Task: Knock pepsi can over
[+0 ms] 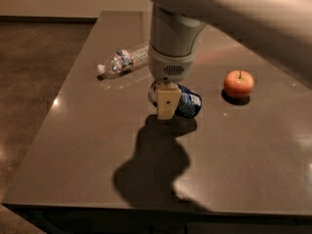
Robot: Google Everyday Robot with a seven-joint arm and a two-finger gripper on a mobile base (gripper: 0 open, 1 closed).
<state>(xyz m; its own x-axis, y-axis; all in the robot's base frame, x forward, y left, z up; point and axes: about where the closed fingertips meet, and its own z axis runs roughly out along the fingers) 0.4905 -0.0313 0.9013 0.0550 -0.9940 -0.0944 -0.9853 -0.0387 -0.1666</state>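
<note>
The dark-blue pepsi can (187,102) lies on its side on the grey-brown table (87,145), near the middle. Its silver end points left and is mostly hidden behind the gripper. My gripper (165,104) hangs from the white arm directly in front of the can's left end, its cream finger (165,103) touching or just in front of the can.
A clear plastic water bottle (124,61) lies on its side at the back left. A red apple (239,83) stands to the right of the can. The table's left edge and front edge drop to a dark floor.
</note>
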